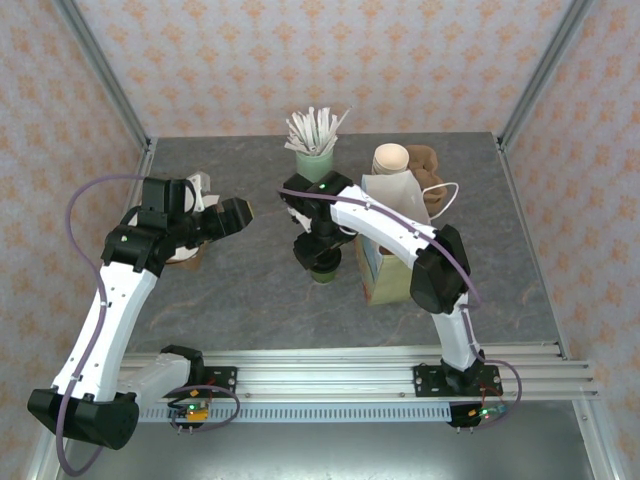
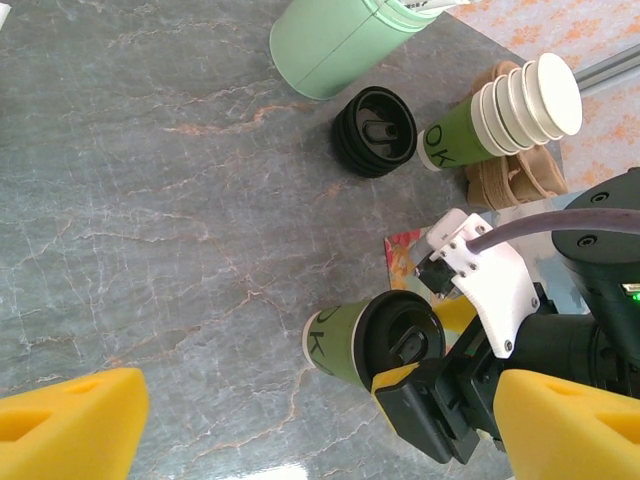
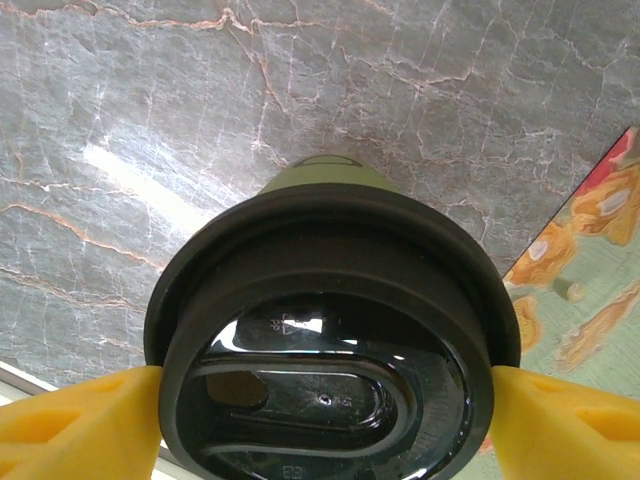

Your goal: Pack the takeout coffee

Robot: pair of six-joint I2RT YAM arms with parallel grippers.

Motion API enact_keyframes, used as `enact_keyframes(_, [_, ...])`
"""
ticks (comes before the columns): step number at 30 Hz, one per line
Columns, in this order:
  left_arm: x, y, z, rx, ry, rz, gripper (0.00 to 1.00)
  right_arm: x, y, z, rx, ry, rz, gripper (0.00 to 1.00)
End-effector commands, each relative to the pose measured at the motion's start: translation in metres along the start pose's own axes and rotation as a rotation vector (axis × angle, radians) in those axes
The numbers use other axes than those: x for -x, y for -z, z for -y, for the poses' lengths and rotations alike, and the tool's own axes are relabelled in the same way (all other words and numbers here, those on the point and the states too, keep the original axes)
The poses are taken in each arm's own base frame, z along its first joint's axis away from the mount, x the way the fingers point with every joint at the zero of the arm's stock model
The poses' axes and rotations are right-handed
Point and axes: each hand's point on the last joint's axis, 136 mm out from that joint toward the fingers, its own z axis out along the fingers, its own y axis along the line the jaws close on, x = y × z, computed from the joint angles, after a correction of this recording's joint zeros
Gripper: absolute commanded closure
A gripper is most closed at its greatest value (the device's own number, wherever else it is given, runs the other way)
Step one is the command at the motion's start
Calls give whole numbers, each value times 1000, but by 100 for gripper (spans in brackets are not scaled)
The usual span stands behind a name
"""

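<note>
The small green paper cup with a round black plastic lid (image 3: pixel 330 340) is clamped at the lid rim by the right gripper (image 3: pixel 322 385), with one yellow finger pressed on each side. The cup is placed over the grey marbled tabletop (image 1: pixel 230 300), just left of the pale paper bag (image 1: pixel 383 275). Whether its base is seated cannot be told. The left gripper (image 2: pixel 320 410) is held apart and empty to the cup's left. Bare surface is noted left of and nearer than the cup.

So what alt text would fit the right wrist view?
The takeout coffee, a green cup with a black lid, stands on the grey marbled table, held between the right gripper's yellow fingers. A colourful printed surface shows at right.
</note>
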Motion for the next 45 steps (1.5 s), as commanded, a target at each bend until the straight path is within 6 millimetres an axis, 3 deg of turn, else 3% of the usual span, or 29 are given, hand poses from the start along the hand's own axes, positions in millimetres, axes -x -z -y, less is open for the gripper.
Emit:
enact_keyframes(1, [5, 3, -1, -2, -19, 32, 10, -4, 6, 5, -10, 1, -16, 18])
enact_keyframes(20, [3, 1, -3, 3, -18, 28, 10, -2, -2, 5, -3, -9, -21, 24])
enact_keyframes(45, [1, -1, -5, 4, -18, 19, 10, -3, -9, 7, -14, -10, -37, 20])
